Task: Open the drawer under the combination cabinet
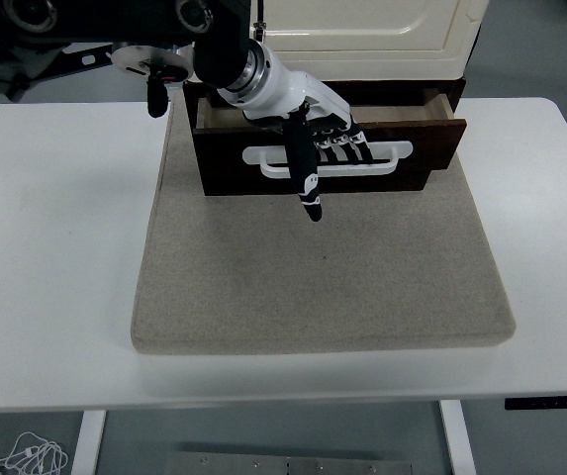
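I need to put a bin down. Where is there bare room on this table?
Free: the grey mat in front of the drawer, and the white table on both sides of it. Crowded: the far edge, where the left hand grips the drawer's handle.

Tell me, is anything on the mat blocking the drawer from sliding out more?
Nothing visible does. The grey mat in front of the drawer is bare right up to the near edge. The left hand has its fingers hooked in the white handle, with open space to pull toward.
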`<action>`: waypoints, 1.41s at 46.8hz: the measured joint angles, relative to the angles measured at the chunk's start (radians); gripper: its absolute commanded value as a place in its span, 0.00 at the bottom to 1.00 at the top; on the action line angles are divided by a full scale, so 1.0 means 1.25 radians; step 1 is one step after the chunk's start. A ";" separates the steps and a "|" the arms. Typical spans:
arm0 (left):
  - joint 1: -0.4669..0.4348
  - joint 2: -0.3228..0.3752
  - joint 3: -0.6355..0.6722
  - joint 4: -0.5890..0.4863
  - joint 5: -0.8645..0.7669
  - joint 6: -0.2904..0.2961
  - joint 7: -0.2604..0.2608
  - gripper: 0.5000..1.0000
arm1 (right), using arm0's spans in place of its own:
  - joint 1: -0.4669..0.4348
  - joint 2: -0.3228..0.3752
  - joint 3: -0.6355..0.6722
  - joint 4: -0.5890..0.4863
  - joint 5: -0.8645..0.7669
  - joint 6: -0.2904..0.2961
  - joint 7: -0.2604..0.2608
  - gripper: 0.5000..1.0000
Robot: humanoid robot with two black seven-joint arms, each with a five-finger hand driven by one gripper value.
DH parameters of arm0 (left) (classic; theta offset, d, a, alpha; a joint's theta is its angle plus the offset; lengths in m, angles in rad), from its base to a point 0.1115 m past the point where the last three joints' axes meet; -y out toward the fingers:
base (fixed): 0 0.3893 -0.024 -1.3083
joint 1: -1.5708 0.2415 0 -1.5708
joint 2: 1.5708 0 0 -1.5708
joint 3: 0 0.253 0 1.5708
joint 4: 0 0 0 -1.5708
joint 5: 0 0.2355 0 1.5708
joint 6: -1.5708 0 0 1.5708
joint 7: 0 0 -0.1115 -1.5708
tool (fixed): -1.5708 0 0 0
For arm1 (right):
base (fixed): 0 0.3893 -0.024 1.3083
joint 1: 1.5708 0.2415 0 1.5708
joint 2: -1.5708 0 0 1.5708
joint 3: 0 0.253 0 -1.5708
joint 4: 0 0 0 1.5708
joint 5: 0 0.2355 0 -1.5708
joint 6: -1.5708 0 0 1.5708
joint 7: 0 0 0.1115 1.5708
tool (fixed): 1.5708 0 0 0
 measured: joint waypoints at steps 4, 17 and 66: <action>-0.001 0.002 0.000 -0.006 0.000 -0.003 0.000 1.00 | 0.000 0.000 0.000 0.000 0.000 0.000 0.000 0.85; -0.010 0.009 0.000 -0.018 0.000 -0.027 0.001 1.00 | 0.000 0.000 0.000 0.000 0.000 0.000 0.000 0.85; -0.078 0.078 -0.177 -0.047 -0.002 -0.048 -0.013 1.00 | 0.000 0.000 0.000 0.000 0.000 0.000 0.000 0.85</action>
